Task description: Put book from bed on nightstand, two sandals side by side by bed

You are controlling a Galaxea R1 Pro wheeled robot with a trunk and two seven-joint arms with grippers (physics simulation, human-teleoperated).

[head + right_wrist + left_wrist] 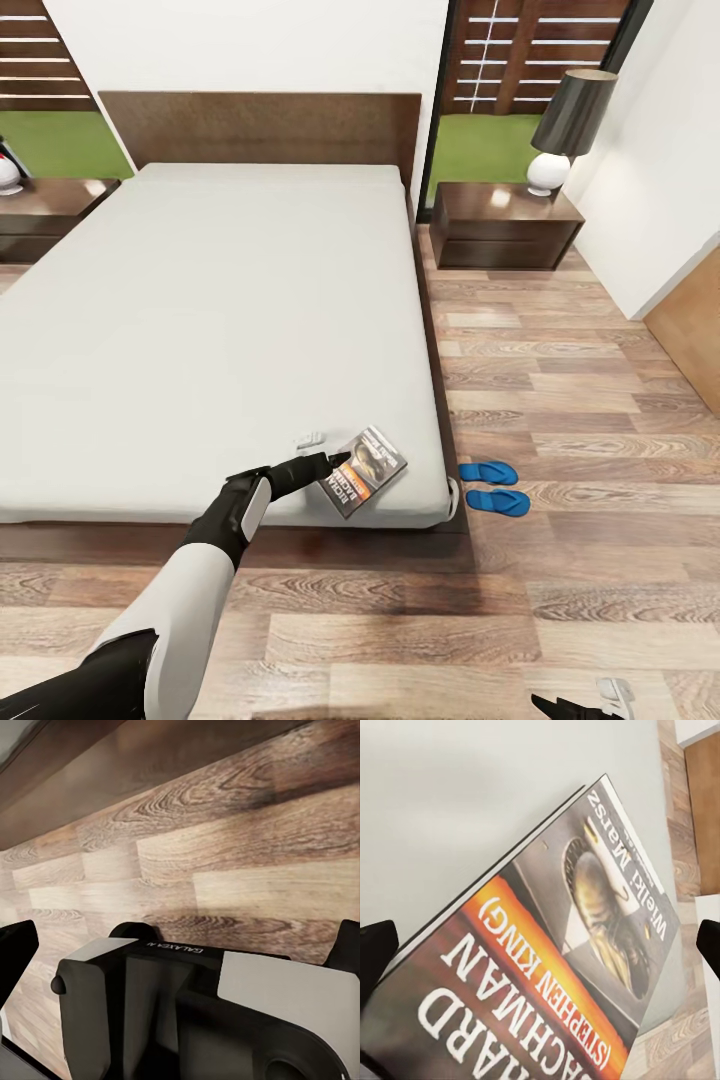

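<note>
My left arm reaches over the bed [200, 300], fingers [325, 462] spread wide around the book [365, 468]. Right fingers [15, 952] low over floor, apart, holding nothing.

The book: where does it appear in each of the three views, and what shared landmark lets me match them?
Head view: the book lies near the mattress's front right corner, at the left gripper tips.
Left wrist view: the book is seen close up, between the two fingertips.
Right wrist view: not in it; wood floor instead.
Shared landmark: the grey mattress, also behind the book in the left wrist view.
</note>
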